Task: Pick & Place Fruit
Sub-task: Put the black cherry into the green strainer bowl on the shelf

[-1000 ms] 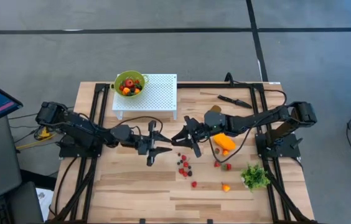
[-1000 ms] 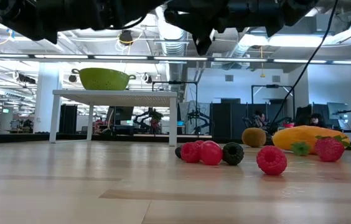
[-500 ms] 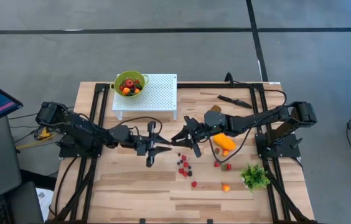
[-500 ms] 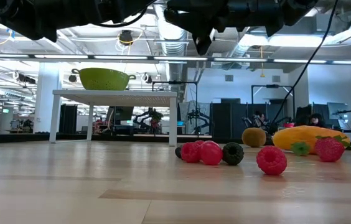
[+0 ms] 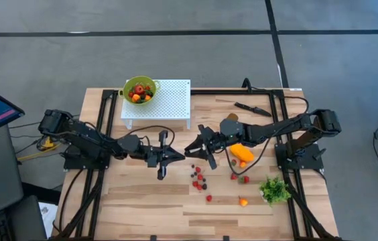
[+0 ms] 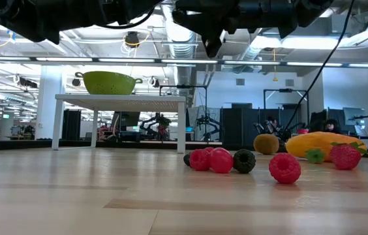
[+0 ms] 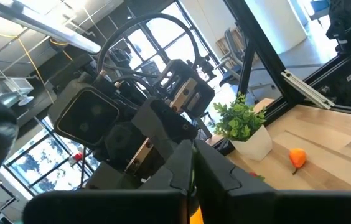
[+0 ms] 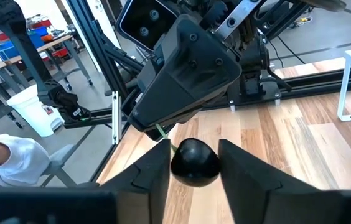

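Observation:
Both grippers meet in the air over the middle of the table. My right gripper (image 8: 194,171) is shut on a dark round berry (image 8: 194,163) with a thin green stem. My left gripper (image 5: 177,157), pointing at it from the table's left, is shut on that stem. On the table right of centre lie several small red and dark berries (image 5: 199,179), an elongated orange fruit (image 5: 241,152), a brownish kiwi-like oval (image 6: 265,143) and a small orange piece (image 5: 243,201). A green bowl (image 5: 139,90) holding fruit stands on a white perforated stand (image 5: 169,100). My left gripper pinches the berry's green stem (image 8: 163,133) between its two shut fingertips (image 8: 152,122), coming about level from the table's left. The berry is clear of the table. My right gripper holds the dark berry by its round sides (image 8: 177,165) between its two fingers (image 8: 154,171), coming about level from the table's right. The berry sits lifted clear, its stem pointing at the left gripper.
A green leafy bunch (image 5: 275,189) stands near the right front. A black knife (image 5: 253,108) lies at the far right. Black frame rails (image 5: 105,127) run along both table sides. Bare wood lies at the near left (image 5: 135,201).
My left gripper has shut, its fingers closing in front of the right gripper's tip. Both arms have stayed in place, and the fruit on the table has not moved.

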{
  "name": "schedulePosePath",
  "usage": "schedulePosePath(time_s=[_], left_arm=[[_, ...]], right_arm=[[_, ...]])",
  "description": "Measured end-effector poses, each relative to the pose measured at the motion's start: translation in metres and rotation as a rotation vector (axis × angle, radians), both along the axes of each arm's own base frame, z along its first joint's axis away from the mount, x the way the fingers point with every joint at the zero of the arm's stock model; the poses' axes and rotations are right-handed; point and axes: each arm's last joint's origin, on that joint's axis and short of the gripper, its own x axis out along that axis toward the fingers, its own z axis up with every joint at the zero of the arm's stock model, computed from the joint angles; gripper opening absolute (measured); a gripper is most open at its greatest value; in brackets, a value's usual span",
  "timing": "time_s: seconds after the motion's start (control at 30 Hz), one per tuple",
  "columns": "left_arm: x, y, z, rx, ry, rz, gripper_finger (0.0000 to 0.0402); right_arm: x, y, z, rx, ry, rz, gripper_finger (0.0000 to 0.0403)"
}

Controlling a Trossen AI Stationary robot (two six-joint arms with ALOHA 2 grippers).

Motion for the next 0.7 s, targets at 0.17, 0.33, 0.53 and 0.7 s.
schedulePosePath(time_s=[0.17, 0.33, 0.53, 0.7], left_arm=[[0.000, 0.000, 0.000, -0.042, 0.008, 0.002, 0.0002], [-0.002, 0.005, 0.003, -0.011, 0.003, 0.150, 0.0005], [-0.016, 0.016, 0.027, 0.137, -0.060, 0.470, 0.0004], [-0.033, 0.033, 0.049, 0.153, -0.079, 0.776, 0.0004]], right_arm=[[0.000, -0.004, 0.000, 0.003, 0.001, -0.010, 0.0207], [-0.003, -0.016, 0.007, 0.060, -0.001, -0.049, 0.0265], [-0.005, -0.032, 0.001, 0.123, 0.083, -0.109, 0.0272], [-0.007, -0.039, -0.005, 0.144, 0.147, -0.136, 0.0273]])
